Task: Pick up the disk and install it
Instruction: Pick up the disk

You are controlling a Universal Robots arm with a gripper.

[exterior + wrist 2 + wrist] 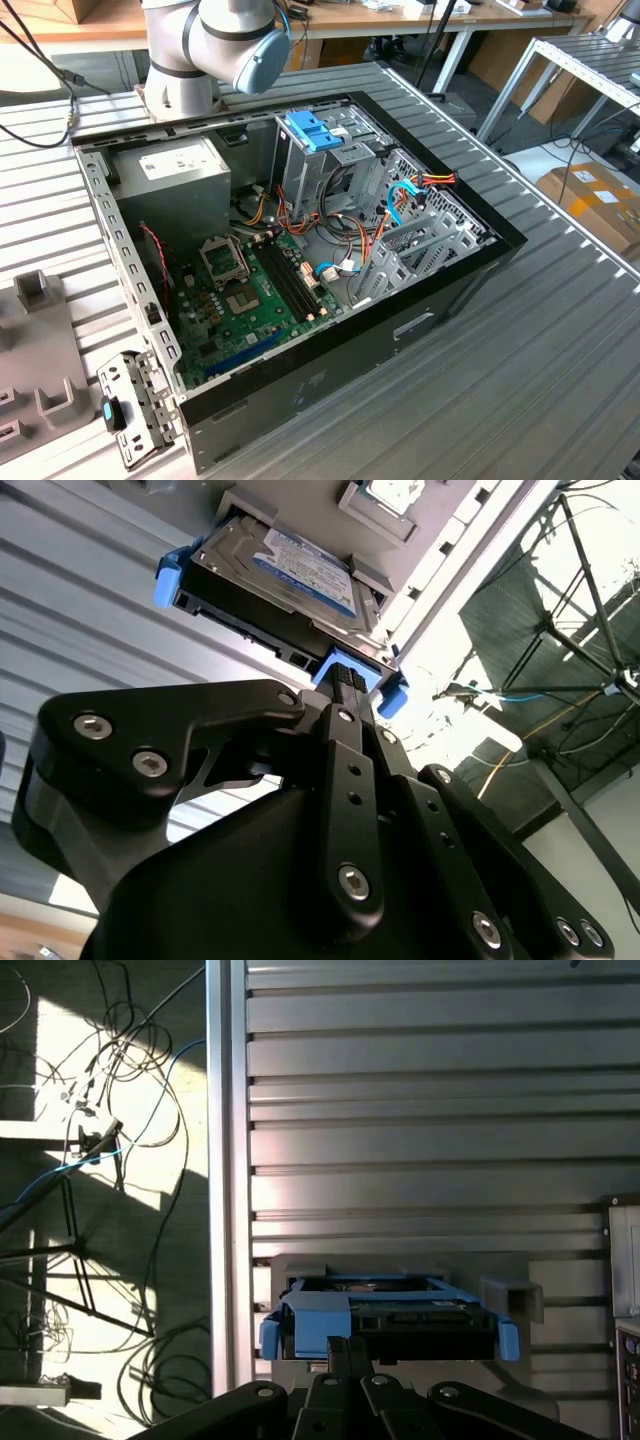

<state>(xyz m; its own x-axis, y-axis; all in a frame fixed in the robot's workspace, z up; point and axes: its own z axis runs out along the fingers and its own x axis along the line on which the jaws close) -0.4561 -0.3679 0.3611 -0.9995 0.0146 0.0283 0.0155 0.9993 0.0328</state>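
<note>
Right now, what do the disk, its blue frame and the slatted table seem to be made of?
Disk: looks like grey metal, with a glossy paper label. Frame: bright blue plastic, judging by its smooth moulded edges. Table: probably aluminium, given the ribbed silver slats with a dull shine.

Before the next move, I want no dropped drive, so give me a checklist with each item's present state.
1. The gripper at the disk: ok, it is at one edge of it.
2. Firm hold on the disk: cannot tell.
3. The disk lifted free: not ok, it lies in the grey holder.
4. The computer case open on top: ok.
5. Free bay for the disk in the computer case: cannot tell.
</note>
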